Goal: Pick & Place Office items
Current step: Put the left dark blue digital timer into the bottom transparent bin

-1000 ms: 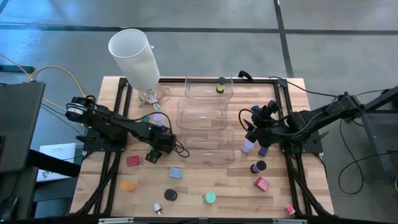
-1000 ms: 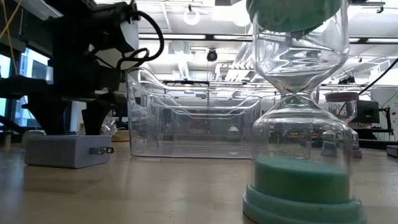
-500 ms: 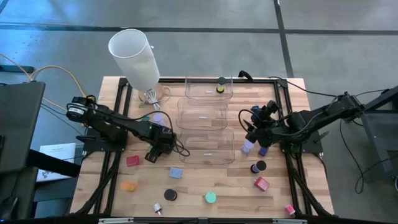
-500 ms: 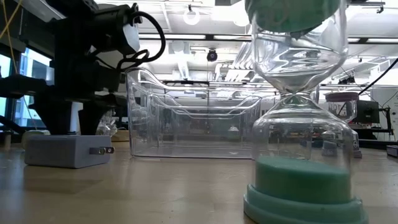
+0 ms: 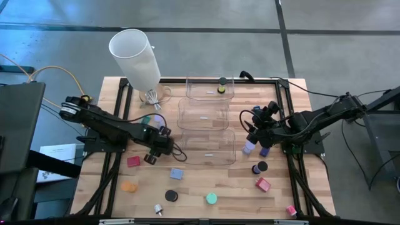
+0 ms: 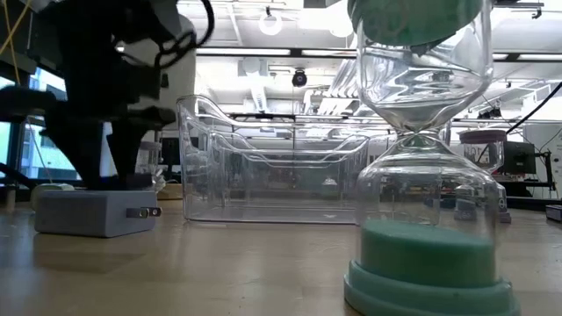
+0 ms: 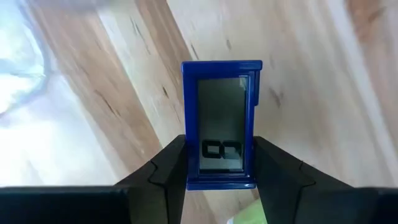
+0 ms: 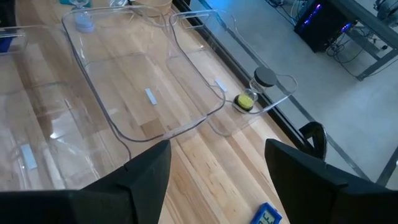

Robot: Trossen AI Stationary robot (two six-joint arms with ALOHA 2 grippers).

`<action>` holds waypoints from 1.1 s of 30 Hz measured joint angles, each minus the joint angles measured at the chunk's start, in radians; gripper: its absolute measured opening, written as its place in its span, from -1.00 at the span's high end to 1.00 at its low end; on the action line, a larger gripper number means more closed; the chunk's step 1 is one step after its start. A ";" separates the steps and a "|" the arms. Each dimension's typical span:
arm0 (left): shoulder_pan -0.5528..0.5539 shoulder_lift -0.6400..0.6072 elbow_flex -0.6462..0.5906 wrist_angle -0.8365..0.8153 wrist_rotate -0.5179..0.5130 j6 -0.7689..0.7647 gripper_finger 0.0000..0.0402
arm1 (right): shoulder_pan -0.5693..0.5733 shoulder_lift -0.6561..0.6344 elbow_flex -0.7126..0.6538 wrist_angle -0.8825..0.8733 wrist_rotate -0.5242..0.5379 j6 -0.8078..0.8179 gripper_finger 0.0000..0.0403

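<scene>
1. The blue digital timer is showing dark digits (seemingly "00") on its grey screen.
2. The left gripper is clamping the timer's lower end between both fingers, above the wooden table.
3. The right gripper is hanging with jaws wide, empty, beside the clear bins.

Lab: ceiling striplights, concrete floor

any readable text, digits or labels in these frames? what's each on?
"00", roughly, on the screen of the blue timer between the left tool's fingers; the digits are only partly legible.
Small blue timer in the right wrist view: marks too small to read.
White labels on the bins: blank or too small to tell.
Nothing else readable.
</scene>
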 joint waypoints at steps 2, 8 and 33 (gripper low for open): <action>-0.022 -0.026 0.000 -0.002 -0.017 -0.042 0.30 | 0.000 0.000 0.000 0.000 -0.008 0.000 -0.24; -0.059 -0.099 0.019 -0.059 -0.113 -0.132 0.30 | 0.000 0.000 0.000 0.001 -0.017 0.000 -0.24; -0.002 -0.102 0.297 0.268 -0.077 -0.258 0.30 | 0.000 0.000 0.000 0.009 -0.017 0.000 -0.24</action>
